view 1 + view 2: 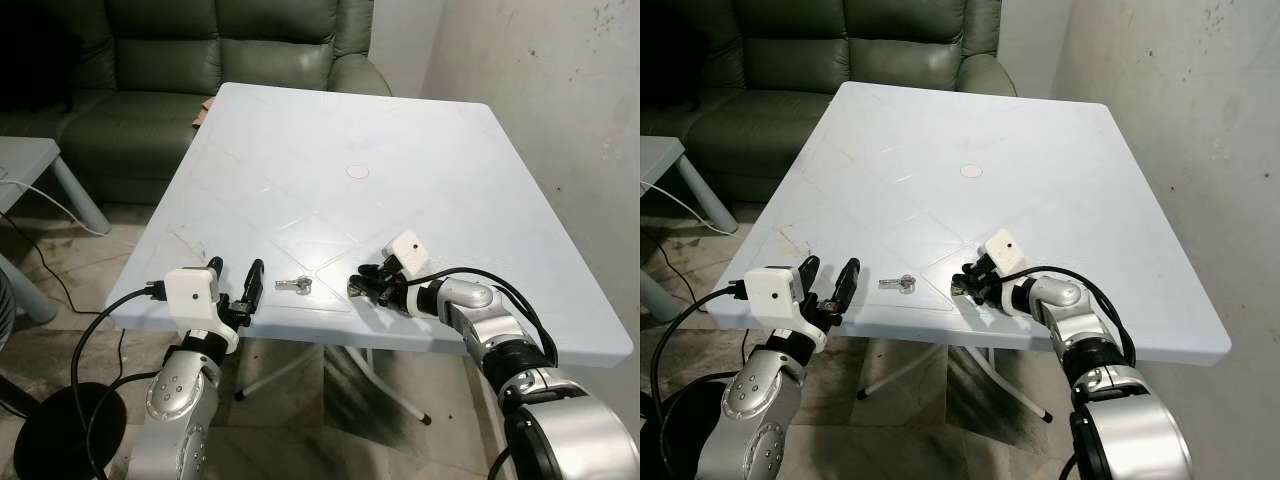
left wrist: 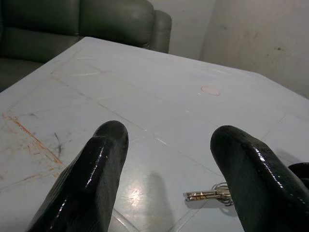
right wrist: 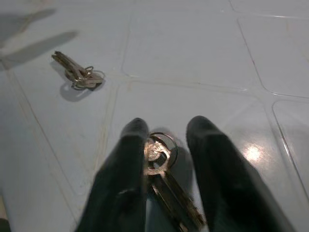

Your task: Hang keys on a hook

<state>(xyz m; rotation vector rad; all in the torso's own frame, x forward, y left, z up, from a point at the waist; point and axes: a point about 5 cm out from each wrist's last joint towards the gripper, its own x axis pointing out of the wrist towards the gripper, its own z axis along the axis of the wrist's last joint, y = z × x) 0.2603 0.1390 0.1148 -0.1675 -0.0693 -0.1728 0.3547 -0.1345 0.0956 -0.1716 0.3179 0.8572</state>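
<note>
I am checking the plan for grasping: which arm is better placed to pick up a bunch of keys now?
Right, probably. The right gripper already has a set of keys between its open fingers on the white table. The left gripper is open beside the other keys, not around them.

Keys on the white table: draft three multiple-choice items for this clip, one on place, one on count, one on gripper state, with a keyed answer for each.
1. Where does the loose key set lie?
A. Between the two grippers
B. On the sofa
C. On the floor

2. How many key sets are in view?
A. One
B. Two
C. Four

3. How is the left gripper?
A. Shut on keys
B. Open, holding nothing
C. Shut on a cable

Answers: 1 A, it rests on the table between them. 2 B, a second key set sits between the right gripper's fingers. 3 B, its fingers stand apart.
</note>
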